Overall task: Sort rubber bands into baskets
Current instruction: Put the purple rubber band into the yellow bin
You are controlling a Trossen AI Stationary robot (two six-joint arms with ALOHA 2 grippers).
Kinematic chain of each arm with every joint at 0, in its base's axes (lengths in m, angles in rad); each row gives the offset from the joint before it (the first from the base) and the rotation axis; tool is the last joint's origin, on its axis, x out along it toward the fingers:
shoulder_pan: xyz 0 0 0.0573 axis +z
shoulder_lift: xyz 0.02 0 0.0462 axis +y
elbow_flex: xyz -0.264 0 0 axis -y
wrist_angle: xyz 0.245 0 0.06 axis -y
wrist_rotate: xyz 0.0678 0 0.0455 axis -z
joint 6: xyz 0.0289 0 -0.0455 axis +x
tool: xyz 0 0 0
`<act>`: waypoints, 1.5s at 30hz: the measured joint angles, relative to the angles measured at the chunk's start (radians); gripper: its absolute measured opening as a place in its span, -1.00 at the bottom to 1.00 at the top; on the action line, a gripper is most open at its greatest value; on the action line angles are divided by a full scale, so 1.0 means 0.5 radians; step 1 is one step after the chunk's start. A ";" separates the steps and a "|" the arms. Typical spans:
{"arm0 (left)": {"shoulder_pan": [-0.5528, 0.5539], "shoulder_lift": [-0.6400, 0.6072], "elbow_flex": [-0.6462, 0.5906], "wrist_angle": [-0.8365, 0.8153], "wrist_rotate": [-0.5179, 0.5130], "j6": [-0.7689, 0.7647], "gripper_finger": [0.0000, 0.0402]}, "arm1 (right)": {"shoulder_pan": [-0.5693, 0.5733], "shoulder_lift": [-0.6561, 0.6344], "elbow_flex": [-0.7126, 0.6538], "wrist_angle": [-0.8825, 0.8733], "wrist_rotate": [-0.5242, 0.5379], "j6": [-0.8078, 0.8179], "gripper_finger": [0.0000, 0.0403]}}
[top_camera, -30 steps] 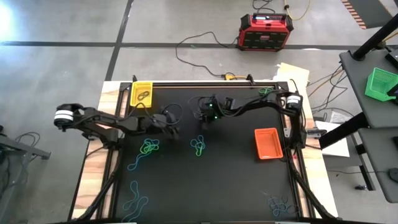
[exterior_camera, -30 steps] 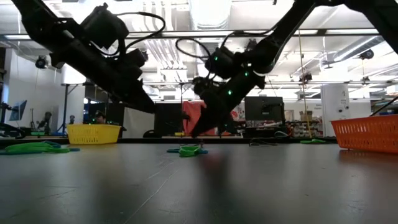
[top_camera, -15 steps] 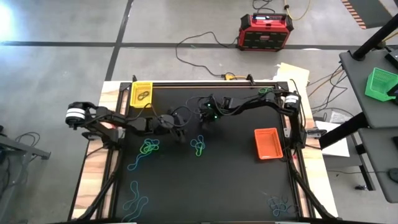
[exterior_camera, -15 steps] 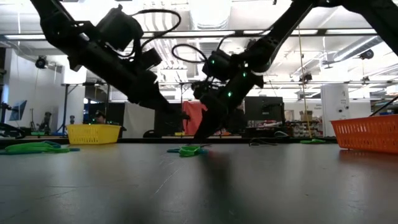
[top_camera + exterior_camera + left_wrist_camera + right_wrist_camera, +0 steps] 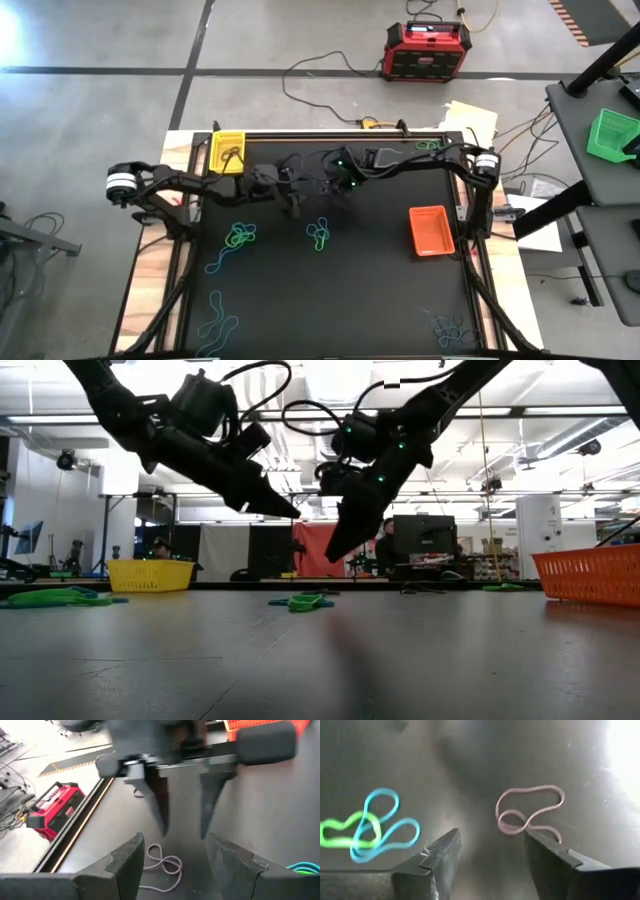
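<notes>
Black table, yellow basket far left, orange basket right, green basket far right, green and blue rubber bands, pale pink rubber band, red and black box.

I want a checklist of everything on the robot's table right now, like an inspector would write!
Surface: black mat on a wooden table, with bands scattered on it.
Job's things: yellow basket at the far left corner with something dark inside; orange basket near the right edge; green basket off on a side table. Green and blue rubber bands lie loose; a pale pinkish band lies on the mat under the right gripper.
Clutter: nothing seen.
Grippers: left gripper open, empty; right gripper open above the pinkish band, facing the left one.
Cables: black cable across the floor.
Surroundings: red and black box on the floor.
</notes>
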 joint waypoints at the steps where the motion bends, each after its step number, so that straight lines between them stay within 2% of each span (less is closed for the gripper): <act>1: 0.000 0.000 -0.003 0.000 0.000 0.000 -0.02 | 0.001 -0.004 0.000 -0.041 0.001 -0.046 0.05; 6: 0.004 0.065 -0.015 0.019 0.009 -0.028 -0.02 | 0.010 -0.027 -0.001 -0.206 0.086 -0.148 0.07; 11: 0.108 0.295 0.011 0.080 0.073 0.018 -0.07 | 0.073 -0.178 0.005 -0.333 0.254 -0.117 0.06; 14: 0.188 0.480 0.069 0.237 0.225 -0.002 -0.12 | 0.160 -0.323 -0.024 -0.336 0.341 -0.101 0.06; 19: 0.233 0.703 0.195 0.305 0.269 0.000 -0.20 | 0.304 -0.536 -0.060 -0.305 0.434 -0.046 0.06; 26: 0.236 0.911 0.357 0.309 0.278 -0.037 -0.28 | 0.391 -0.658 -0.102 -0.258 0.490 0.000 0.06; 29: 0.252 0.974 0.403 0.223 0.274 -0.052 -0.31 | 0.391 -0.660 -0.123 -0.245 0.518 0.049 0.06; 40: 0.249 1.040 0.371 0.253 0.285 -0.228 -0.39 | 0.389 -0.659 -0.238 -0.221 0.523 0.137 0.06; 43: 0.249 1.039 0.352 0.225 0.282 -0.270 -0.51 | 0.388 -0.658 -0.243 -0.219 0.522 0.136 0.06; 45: 0.250 1.038 0.349 0.198 0.275 -0.327 -0.67 | 0.388 -0.658 -0.243 -0.213 0.522 0.124 0.07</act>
